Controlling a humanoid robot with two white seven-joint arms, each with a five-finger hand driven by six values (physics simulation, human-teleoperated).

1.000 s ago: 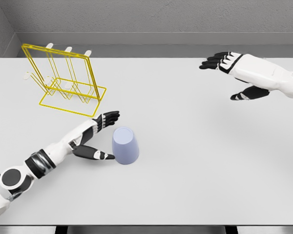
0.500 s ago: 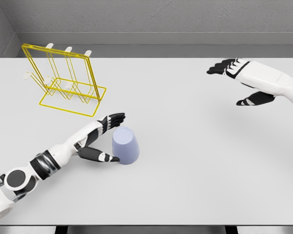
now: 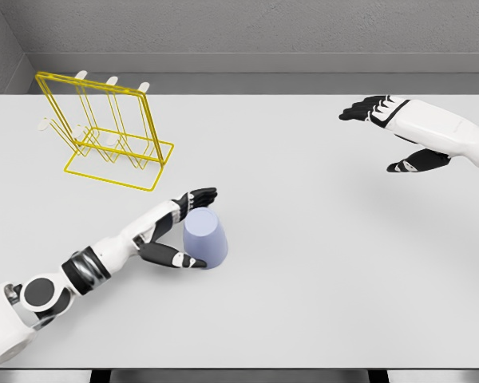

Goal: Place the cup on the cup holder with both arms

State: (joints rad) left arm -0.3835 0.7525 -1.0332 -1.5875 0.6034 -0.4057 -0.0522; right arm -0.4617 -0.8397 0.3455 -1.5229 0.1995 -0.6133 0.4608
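On the table (image 3: 319, 271), cup (image 3: 205, 238) touches left robot hand (image 3: 178, 227).

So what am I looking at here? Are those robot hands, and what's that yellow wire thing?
Yes, those are a robot's two arms, drawn by a computer simulation. The picture comes from a camera on the robot's head, looking down at a white table. The left hand is wrapped partway around a pale purple cup standing upside down, fingers above it and thumb below, but not clearly gripping it. The right hand floats open over the table's far right side, holding nothing. The yellow wire thing is a cup holder, a rack with pegs for hanging cups.
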